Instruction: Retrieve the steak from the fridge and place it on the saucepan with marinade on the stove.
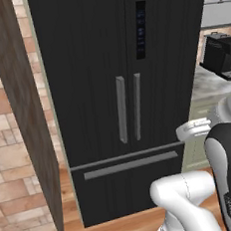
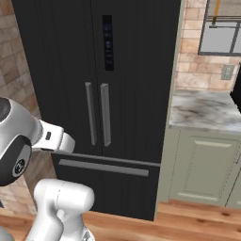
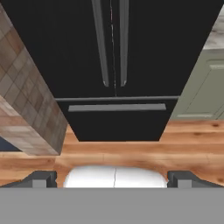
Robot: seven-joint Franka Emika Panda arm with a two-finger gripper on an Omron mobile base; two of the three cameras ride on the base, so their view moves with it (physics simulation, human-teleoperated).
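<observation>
- Pincer [image 3: 113,178]: hand view shows both dark tips far apart at bottom corners, nothing between them. Jaws wide, holding nothing.
- Arm: folded low in front of base, hand aimed at fridge front across a strip of wood floor [image 3: 131,148]. Well apart from any handle; no contact.
- Fridge [image 1: 91,50]: tall black unit, both upper doors shut, lower drawer shut. Two grey bar handles [image 1: 129,108] stand side by side at the centre seam; one flat grey drawer handle [image 1: 130,165] below. Dark display strip [image 1: 140,30] on right-hand door.
- Steak: presumably inside fridge behind shut doors; position cannot be confirmed.
- Surrounds: brick wall [image 2: 16,61] left of fridge; pale green cabinet [image 2: 202,164] w/ marble table [image 2: 202,110] to the right. Black appliance [image 1: 221,54] sits on that table further back.
- Saucepan w/ marinade and stove: location not established from these views.
- Progress, as judged: at the very start. Nothing done yet. Left to do: reach a door handle, open door, find and grip steak, carry to stove, set it in saucepan.
</observation>
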